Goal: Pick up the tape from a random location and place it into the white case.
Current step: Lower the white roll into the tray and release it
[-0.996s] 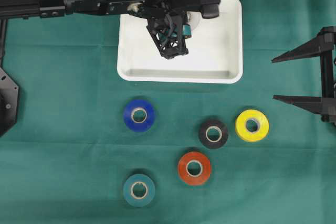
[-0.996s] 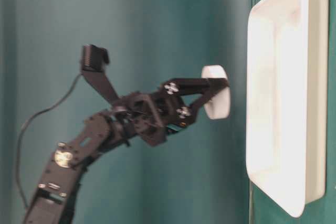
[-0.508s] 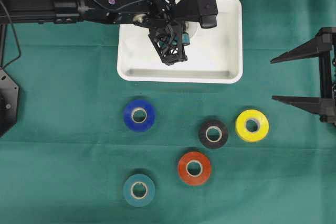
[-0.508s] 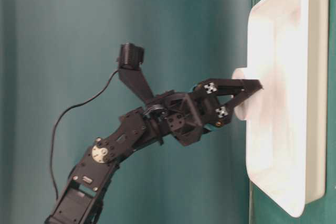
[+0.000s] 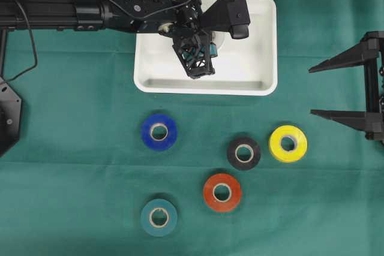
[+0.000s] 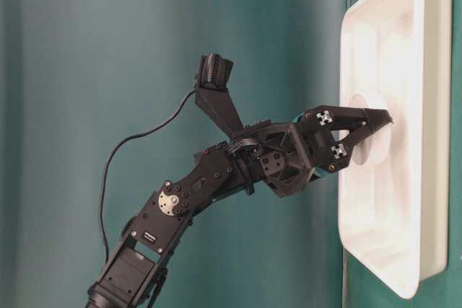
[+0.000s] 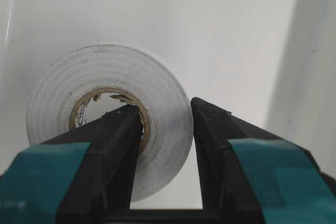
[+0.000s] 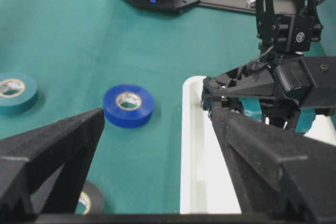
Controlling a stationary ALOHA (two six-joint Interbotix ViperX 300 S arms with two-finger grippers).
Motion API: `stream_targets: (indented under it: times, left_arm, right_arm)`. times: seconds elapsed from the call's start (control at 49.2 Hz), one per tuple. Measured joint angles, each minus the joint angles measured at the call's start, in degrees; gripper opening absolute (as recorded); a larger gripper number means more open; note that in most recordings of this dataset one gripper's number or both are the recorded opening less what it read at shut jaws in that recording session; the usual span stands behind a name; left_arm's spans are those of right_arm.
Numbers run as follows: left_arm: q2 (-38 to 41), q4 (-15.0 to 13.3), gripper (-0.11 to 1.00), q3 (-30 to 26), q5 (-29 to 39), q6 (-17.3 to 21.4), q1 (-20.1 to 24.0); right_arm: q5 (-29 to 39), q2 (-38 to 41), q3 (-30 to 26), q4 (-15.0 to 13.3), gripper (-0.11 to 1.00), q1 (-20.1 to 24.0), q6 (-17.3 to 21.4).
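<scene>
Five rolls sit low in the overhead frame, right gripper at the right edge spread wide and empty. Farther up, the left gripper pinches the white tape inside the white case; only release apparently remains.

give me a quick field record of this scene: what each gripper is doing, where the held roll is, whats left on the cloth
left gripper: shut on the white tape, one finger through its core, one outside
white tape position: down inside the white case, not released
right gripper: open, holding nothing, at the right edge of the table
rolls on the green cloth: blue tape, black tape, yellow tape, red tape, teal tape
</scene>
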Motion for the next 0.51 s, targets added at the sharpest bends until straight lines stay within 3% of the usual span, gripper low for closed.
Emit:
stream_targets:
  times: [0.224,0.427,0.508]
  left_arm:
    - [0.00,0.00,0.27,0.35,0.00,-0.09,0.00]
    - [-0.09,0.00,0.83,0.53,-0.53,0.00,0.00]
    - [0.00,0.00,0.97,0.62,-0.62,0.00,0.09]
  right_arm:
    - [0.00,0.00,0.00,0.00,0.91,0.00,0.00]
    - [0.00,0.00,0.00,0.00,0.91,0.00,0.00]
    - [0.00,0.00,0.00,0.00,0.91,0.00,0.00]
